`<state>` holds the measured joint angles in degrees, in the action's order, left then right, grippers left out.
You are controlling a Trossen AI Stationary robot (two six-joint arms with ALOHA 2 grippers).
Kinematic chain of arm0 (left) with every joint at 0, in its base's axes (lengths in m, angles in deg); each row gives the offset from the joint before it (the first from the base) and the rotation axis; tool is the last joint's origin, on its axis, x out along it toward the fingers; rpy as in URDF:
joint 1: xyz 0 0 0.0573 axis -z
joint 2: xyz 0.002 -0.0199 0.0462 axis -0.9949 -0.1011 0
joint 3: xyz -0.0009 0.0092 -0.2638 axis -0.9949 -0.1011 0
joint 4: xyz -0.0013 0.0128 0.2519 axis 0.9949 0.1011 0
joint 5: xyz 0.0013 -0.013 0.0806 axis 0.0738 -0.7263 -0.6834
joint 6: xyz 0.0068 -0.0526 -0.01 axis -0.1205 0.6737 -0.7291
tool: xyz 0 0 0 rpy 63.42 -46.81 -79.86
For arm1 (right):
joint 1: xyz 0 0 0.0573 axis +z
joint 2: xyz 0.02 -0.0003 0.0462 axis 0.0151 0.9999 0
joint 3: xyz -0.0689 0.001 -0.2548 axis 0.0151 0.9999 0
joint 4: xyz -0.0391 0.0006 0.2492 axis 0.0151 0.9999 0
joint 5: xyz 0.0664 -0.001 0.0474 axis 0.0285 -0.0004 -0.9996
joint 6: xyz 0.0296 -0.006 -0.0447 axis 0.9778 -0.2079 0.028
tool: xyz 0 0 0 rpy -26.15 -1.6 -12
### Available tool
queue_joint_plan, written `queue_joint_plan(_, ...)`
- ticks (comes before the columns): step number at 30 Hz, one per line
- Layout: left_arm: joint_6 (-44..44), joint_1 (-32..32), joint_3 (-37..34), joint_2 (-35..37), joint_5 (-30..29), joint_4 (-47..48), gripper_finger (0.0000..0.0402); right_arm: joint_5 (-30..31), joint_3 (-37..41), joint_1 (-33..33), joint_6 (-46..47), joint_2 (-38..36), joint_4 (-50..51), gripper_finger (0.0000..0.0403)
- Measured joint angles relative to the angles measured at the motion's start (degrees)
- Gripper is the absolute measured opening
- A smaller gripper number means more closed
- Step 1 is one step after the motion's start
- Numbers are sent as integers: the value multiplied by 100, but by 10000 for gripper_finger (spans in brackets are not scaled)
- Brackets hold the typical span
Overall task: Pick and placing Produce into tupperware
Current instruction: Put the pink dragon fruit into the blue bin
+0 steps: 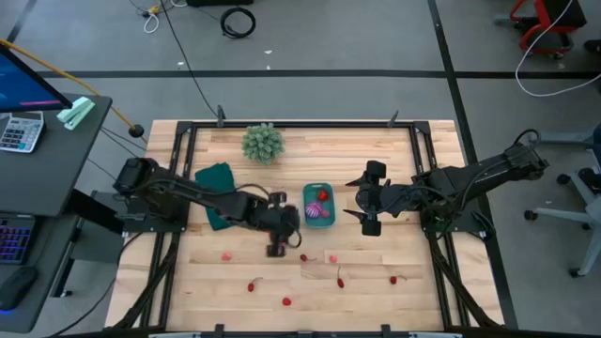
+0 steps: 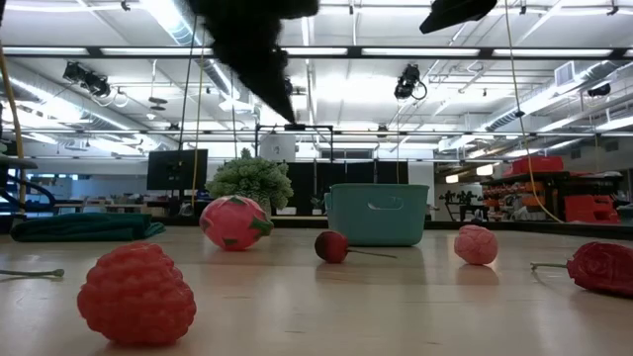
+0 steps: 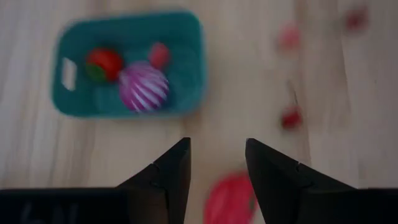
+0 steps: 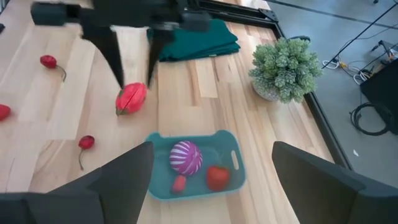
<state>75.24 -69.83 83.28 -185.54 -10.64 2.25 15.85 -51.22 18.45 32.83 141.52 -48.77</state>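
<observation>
Tupperware (image 1: pixel 318 205) at mid-worktop holds three pieces, including the purple striped ball (image 4: pixel 186 157); several red pieces remain scattered nearer. Left claw (image 1: pixel 279 238), spread and empty, hovers above a red fruit (image 4: pixel 131 98); right claw (image 1: pixel 373 197) waits spread beside the tub.

Tub near the table's middle, produce scattered toward the front edge

Three pieces are held in the tub (image 1: pixel 318 206); the plant (image 1: pixel 262 143) is set toward the back edge, the cloth (image 1: pixel 217 180) to the tub's left, loose produce (image 1: pixel 286 301) along the front.
</observation>
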Motion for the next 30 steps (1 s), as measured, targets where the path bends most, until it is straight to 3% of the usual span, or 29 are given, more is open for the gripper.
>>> queue_joint_plan(4,-990,230,-7,5,3,512,163,0,0,0,21,0,-7,336)
queue_joint_plan(8,-1405,332,-7,5,-4,664,167,-2,0,0,117,0,-7,336)
queue_joint_plan(14,-1321,292,-44,-18,1,619,191,-1,0,0,137,0,-4,336)
queue_joint_plan(20,-485,181,-301,-341,580,595,221,0,0,0,155,0,-3,336)
queue_joint_plan(30,-781,44,-300,-751,603,409,240,0,0,0,155,0,-5,336)
